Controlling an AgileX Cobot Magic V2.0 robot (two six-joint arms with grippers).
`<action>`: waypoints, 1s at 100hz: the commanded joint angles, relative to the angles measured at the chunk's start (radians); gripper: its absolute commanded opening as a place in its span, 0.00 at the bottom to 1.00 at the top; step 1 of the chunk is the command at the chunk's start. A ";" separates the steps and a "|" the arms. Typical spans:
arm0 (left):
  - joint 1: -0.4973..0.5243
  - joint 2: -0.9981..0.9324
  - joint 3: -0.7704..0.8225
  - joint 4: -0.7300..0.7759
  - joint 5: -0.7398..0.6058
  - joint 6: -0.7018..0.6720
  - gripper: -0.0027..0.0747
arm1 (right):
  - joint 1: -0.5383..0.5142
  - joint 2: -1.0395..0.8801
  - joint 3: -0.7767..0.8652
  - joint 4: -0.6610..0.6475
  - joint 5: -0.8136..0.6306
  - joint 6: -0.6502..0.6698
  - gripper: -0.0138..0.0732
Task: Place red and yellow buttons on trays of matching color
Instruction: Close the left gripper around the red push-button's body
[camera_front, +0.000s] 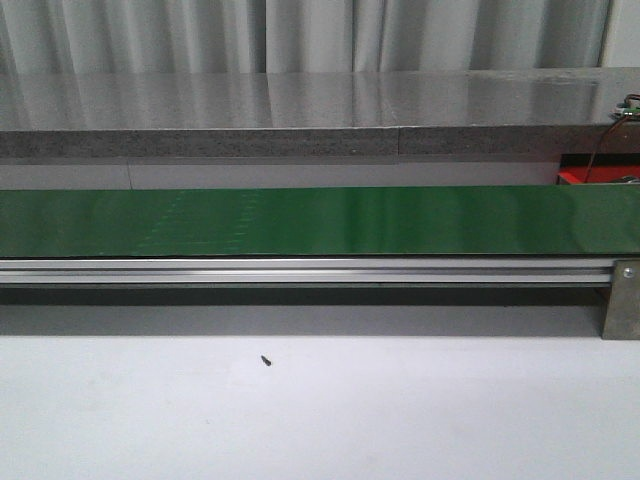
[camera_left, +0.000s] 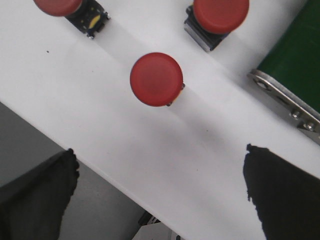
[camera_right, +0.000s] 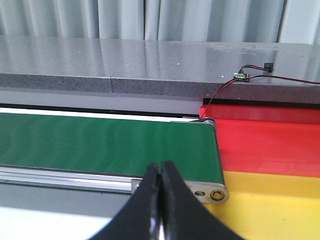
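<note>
Three red buttons (camera_left: 156, 79) on white table (camera_left: 150, 150) beside green belt (camera_left: 295, 55), under left gripper (camera_left: 160, 195), spread wide, empty. Right gripper (camera_right: 160, 200) closed, empty. Likely light, rigid, slick dome; grip dark base.

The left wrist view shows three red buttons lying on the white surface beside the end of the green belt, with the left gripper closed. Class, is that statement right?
Not quite. The left gripper is open: in the left wrist view its two dark fingers stand wide apart. The rest holds: three red buttons lie on the white surface beside the end of the green belt.
</note>
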 joint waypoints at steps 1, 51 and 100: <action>0.005 -0.005 -0.054 -0.005 -0.012 0.003 0.86 | 0.000 0.006 -0.018 0.000 -0.082 -0.002 0.08; 0.006 0.147 -0.144 -0.007 -0.007 0.005 0.86 | 0.000 0.006 -0.018 0.000 -0.082 -0.002 0.08; 0.053 0.245 -0.149 -0.034 -0.045 0.032 0.86 | 0.000 0.006 -0.018 0.000 -0.082 -0.002 0.08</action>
